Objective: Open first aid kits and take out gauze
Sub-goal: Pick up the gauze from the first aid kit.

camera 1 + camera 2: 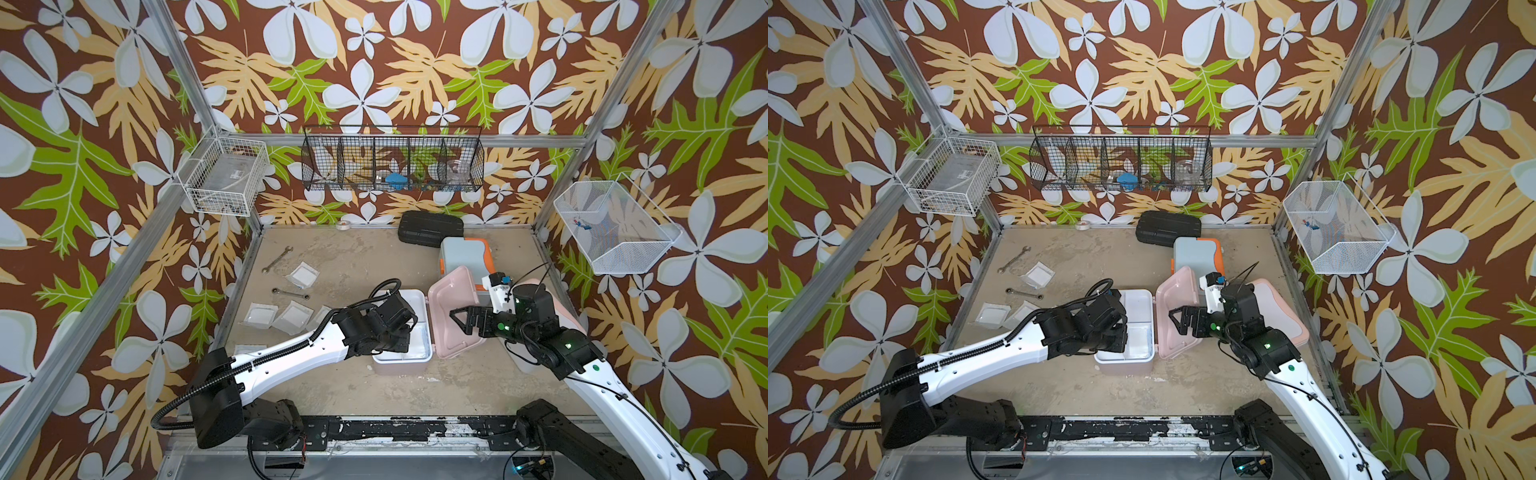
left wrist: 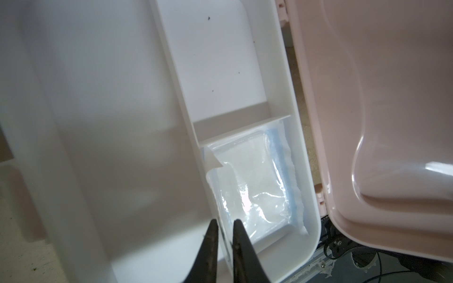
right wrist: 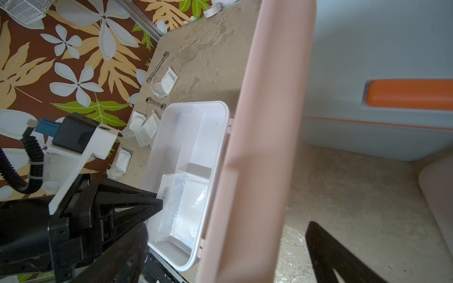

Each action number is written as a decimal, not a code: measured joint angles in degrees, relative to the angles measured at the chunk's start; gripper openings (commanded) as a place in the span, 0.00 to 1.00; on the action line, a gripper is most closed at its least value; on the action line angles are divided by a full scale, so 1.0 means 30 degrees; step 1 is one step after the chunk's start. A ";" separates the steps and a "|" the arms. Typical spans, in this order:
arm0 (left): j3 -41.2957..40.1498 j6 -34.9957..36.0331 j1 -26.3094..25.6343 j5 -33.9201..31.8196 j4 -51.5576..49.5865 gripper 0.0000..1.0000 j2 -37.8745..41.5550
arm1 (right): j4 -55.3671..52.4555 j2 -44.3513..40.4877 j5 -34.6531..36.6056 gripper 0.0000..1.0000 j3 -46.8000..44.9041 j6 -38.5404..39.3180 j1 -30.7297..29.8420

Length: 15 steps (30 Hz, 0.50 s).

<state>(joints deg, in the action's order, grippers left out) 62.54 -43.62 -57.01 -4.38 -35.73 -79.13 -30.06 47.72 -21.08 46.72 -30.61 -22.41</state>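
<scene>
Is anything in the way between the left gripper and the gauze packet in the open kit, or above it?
Nothing visible. The left gripper sits at the edge of the gauze packet, right beside the tray's divider, and the pink lid is swung aside, leaving the way up open.

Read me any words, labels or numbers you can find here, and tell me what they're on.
No text is legible in any view.
On the gauze packet in the open kit: small dark print near one edge, too small to read.
On the clear box in the white wire basket: a pale label with dark marks, too blurred to read.
</scene>
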 measured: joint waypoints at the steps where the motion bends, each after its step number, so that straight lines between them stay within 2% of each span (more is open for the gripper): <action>1: 0.0000 0.0000 0.0000 0.0015 0.0007 0.04 0.0007 | 0.0000 0.0000 0.0000 1.00 0.0000 0.0000 0.0000; 5: 0.0000 0.0000 0.0000 0.0073 0.0131 0.00 0.0131 | 0.0000 -0.0007 0.0000 1.00 0.0000 0.0000 0.0000; 10: 0.0248 0.0007 0.0000 0.0153 0.0109 0.00 0.0546 | 0.0000 -0.0015 0.0000 1.00 0.0000 0.0007 0.0000; 15: 0.1953 0.0197 0.0000 0.0495 0.0066 0.00 0.1683 | -0.0087 -0.0117 0.0000 1.00 0.0102 0.0007 0.0000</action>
<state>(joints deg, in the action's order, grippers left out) 68.40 -43.03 -57.01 -2.90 -35.53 -74.08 -30.33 47.37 -21.08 47.03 -30.59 -22.41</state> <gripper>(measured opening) 0.049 0.997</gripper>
